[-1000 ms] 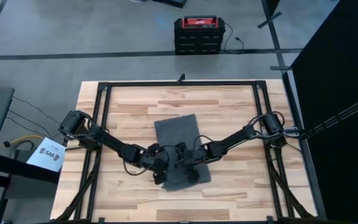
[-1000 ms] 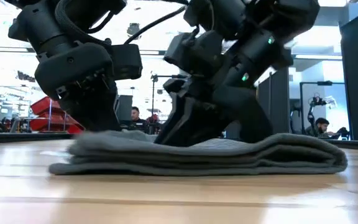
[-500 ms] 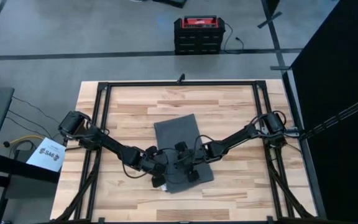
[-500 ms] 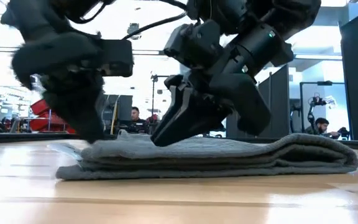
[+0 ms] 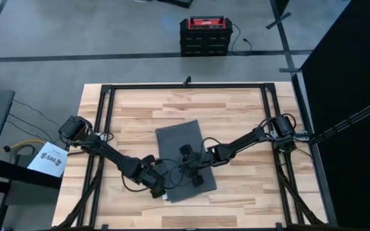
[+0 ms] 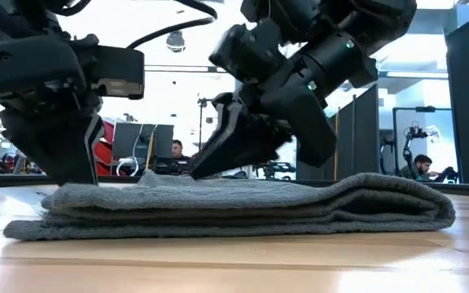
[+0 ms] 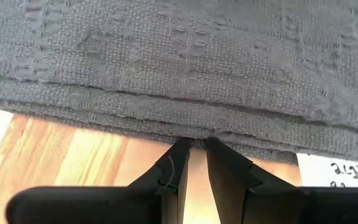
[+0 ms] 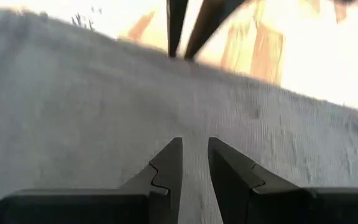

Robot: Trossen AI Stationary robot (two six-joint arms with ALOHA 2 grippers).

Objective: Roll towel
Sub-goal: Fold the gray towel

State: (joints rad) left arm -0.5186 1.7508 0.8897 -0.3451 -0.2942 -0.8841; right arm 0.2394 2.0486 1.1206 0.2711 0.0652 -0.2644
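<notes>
at the left edge of the folded dark grey soft cloth towel, the left hand sits low with fingers narrowly parted, empty. over the cloth's middle the right hand hovers, narrow, empty. the towel lies flat mid wooden desk, unrolled; rolling seems unstarted.

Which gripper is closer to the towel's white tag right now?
Left. The left gripper sits at the towel's left edge, with the white tag just beside it. The right gripper is over the towel's top surface, farther in.
</notes>
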